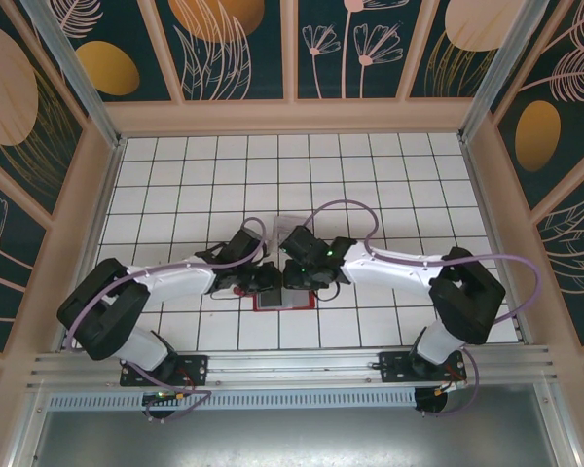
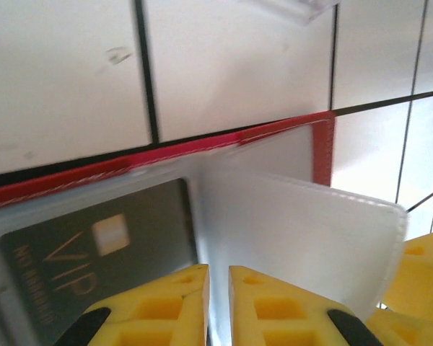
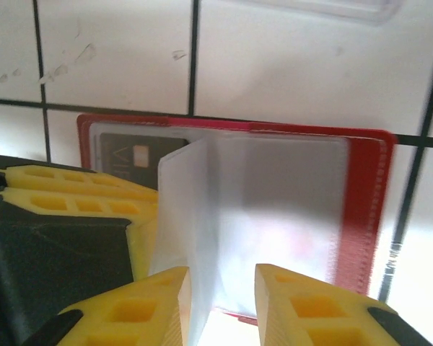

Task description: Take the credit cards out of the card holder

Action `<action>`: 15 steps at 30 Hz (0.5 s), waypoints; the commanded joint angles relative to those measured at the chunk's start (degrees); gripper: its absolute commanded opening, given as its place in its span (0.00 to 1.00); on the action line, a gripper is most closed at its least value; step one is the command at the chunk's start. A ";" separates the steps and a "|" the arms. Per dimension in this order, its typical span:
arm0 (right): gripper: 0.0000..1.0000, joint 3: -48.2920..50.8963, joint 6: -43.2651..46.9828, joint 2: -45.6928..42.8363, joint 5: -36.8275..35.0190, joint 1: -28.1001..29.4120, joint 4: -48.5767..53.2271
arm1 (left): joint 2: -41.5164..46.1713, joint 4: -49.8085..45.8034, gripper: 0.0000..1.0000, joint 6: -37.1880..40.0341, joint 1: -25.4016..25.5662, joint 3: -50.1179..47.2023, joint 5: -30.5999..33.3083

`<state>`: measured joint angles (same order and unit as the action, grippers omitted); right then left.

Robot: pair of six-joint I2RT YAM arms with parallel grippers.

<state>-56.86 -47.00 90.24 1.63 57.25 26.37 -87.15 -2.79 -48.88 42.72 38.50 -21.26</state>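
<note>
The red card holder (image 1: 284,300) is laid open on the white tiled table (image 1: 370,175). A dark VIP card (image 2: 94,245) is seen tucked in its left-hand pocket. A clear sleeve leaf (image 2: 296,231) is raised upright from the holder's fold and is beside the almost closed left gripper (image 2: 218,270). The same leaf is straddled by the right gripper (image 3: 222,274), whose fingers are parted and nothing is gripped. A clear plastic box (image 3: 325,7) is set just beyond the holder.
</note>
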 commanded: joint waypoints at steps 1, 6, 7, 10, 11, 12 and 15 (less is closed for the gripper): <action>0.31 1.95 -2.67 -3.17 -4.66 -1.02 2.83 | -2.73 -1.42 0.17 1.97 1.42 2.81 -0.87; 0.32 4.52 -4.20 -6.50 -6.09 -2.34 3.51 | -7.13 -1.19 0.18 2.37 3.73 5.88 -1.45; 0.32 5.01 -4.43 -7.22 -6.39 -2.51 3.60 | -8.26 -0.92 0.18 2.42 4.20 6.55 -1.89; 0.33 6.83 -5.07 -9.23 -6.95 -3.77 3.90 | -10.70 -1.95 0.19 3.12 5.32 8.86 -2.03; 0.33 7.54 -5.21 -9.99 -6.84 -4.24 3.87 | -12.50 -2.11 0.19 3.25 5.43 9.27 -2.02; 0.33 8.10 -5.21 -10.63 -6.70 -4.62 3.77 | -12.92 -2.20 0.19 3.18 5.61 9.52 -2.08; 0.33 9.54 -5.35 -12.54 -6.15 -5.13 3.22 | -13.45 -2.53 0.19 3.16 5.62 10.19 -1.83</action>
<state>-48.73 -50.59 79.92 -2.63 52.71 28.29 -99.20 -3.22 -46.81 48.01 47.79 -22.76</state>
